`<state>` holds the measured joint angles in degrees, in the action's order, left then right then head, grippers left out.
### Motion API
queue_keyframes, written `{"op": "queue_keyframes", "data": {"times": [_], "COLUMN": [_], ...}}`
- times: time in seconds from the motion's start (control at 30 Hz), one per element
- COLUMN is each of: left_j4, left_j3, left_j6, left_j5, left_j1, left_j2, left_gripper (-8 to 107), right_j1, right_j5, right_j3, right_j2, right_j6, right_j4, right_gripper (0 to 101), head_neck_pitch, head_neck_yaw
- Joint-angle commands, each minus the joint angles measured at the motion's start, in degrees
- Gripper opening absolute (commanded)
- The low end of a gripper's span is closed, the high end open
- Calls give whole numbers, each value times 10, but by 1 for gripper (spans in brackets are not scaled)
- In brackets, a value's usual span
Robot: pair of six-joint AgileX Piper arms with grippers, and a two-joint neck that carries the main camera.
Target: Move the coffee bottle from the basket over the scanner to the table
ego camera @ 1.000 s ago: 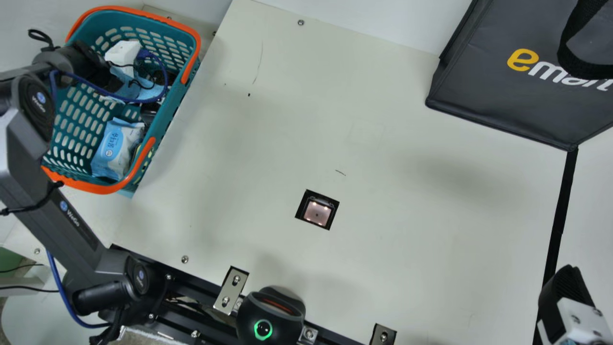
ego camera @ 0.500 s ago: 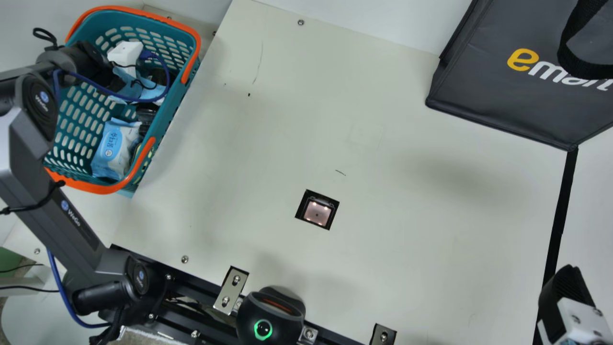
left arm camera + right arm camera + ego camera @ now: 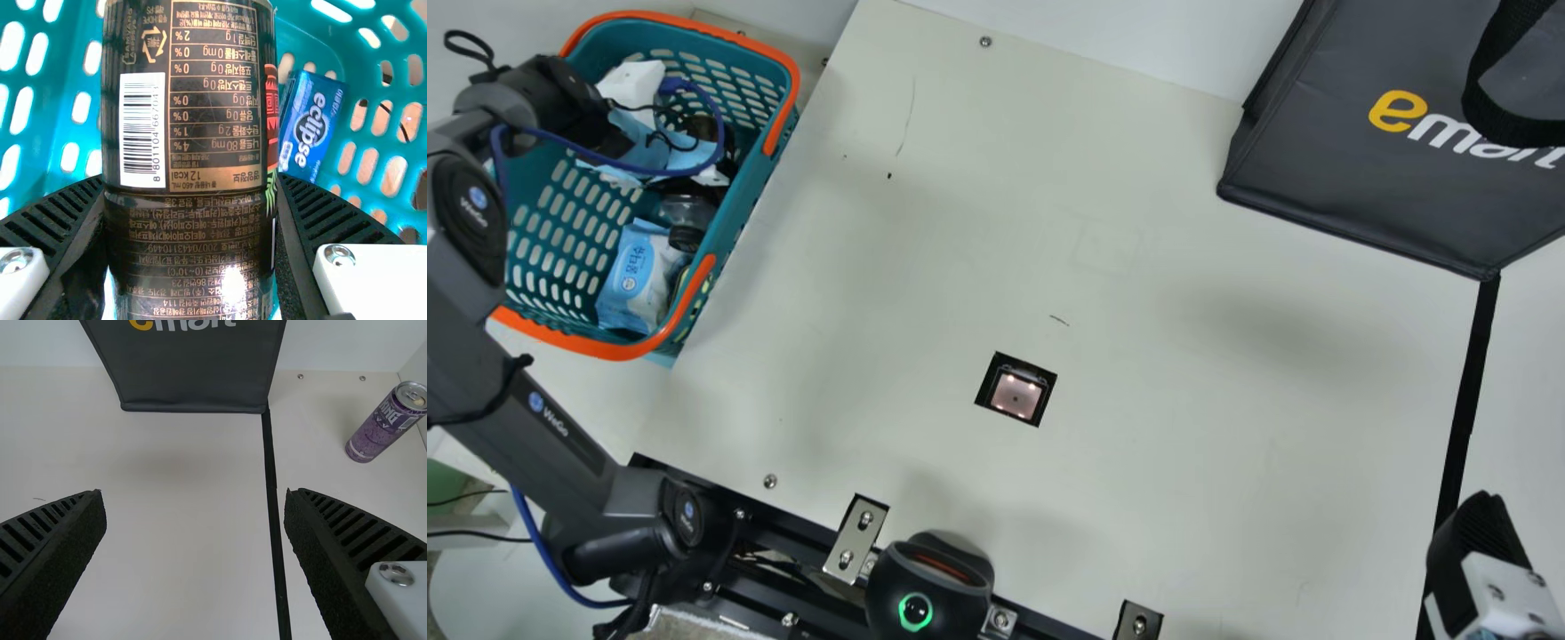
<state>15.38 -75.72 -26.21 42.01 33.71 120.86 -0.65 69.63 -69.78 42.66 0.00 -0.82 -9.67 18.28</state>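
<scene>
Main view: The cream table (image 3: 1138,480) spans the center, with a teal basket (image 3: 649,351) at ten o'clock, its rim and handles orange. The left arm (image 3: 560,431) rises from seven o'clock, and the left gripper (image 3: 685,160) is inside the basket, seen partly from behind its wrist. Also in the basket, toward nine o'clock, is a blue-and-white packet (image 3: 631,276). Near the middle, slightly toward six o'clock, a square scanner window (image 3: 1016,396) is set in the tabletop, glowing faintly pink. A black device with a green ring (image 3: 929,587) sits at about six o'clock. A dark gray bag (image 3: 1378,178) stands at two o'clock; the right gripper (image 3: 1480,538) is at four o'clock.

Left wrist view: The coffee bottle (image 3: 187,133), dark brown with a barcode on its label, is gripped between the left gripper's two ribbed fingers, one pressed to each side. The basket's slotted teal plastic lies behind it, and a small blue pack (image 3: 312,127) lies in the basket beside the bottle.

Right wrist view: The right gripper's fingers are spread wide with nothing between them. A purple can (image 3: 383,427) stands upright on the table, across a black strip (image 3: 272,500) from most of the bag.
</scene>
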Motion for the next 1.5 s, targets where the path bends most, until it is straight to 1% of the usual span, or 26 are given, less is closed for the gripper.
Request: {"op": "queue_keyframes", "data": {"times": [0.0, 0.2, 0.33, 0.6, 0.83, 1.0, 1.17, 1.33, 1.47], "left_j4": [-10, -46, -56, -60, -62, -53, -48, -53, -60], "left_j3": [3, 13, 13, -8, -29, -35, -30, -19, -13], "left_j6": [10, 26, 20, -8, -27, -35, -28, 4, 45], "left_j5": [11, 33, 48, 90, 121, 144, 162, 174, 177], "left_j1": [0, -2, -6, -23, -57, -94, -147, -211, -264], "left_j2": [-19, -84, -132, -217, -276, -308, -337, -352, -351], "left_gripper": [-8, -8, -8, -8, -8, -8, -8, -8, -8], "right_j1": [0, 0, 0, 0, 0, 0, 0, 0, 0], "right_j5": [0, 0, 0, 0, 1, 1, 1, 1, 1], "right_j3": [0, 0, 0, 0, 0, 0, 0, 0, 0], "right_j2": [0, 0, 0, 0, 0, 0, 0, 0, 0], "right_j6": [0, 0, 0, 0, 0, 0, 0, 0, 0], "right_j4": [0, 0, 0, 0, 0, 0, 0, 0, 0], "right_gripper": [95, 95, 95, 95, 95, 95, 95, 95, 95], "head_neck_pitch": [17, 17, 17, 17, 17, 17, 17, 17, 17], "head_neck_yaw": [1, 1, 1, 1, 1, 1, 1, 1, 1]}}
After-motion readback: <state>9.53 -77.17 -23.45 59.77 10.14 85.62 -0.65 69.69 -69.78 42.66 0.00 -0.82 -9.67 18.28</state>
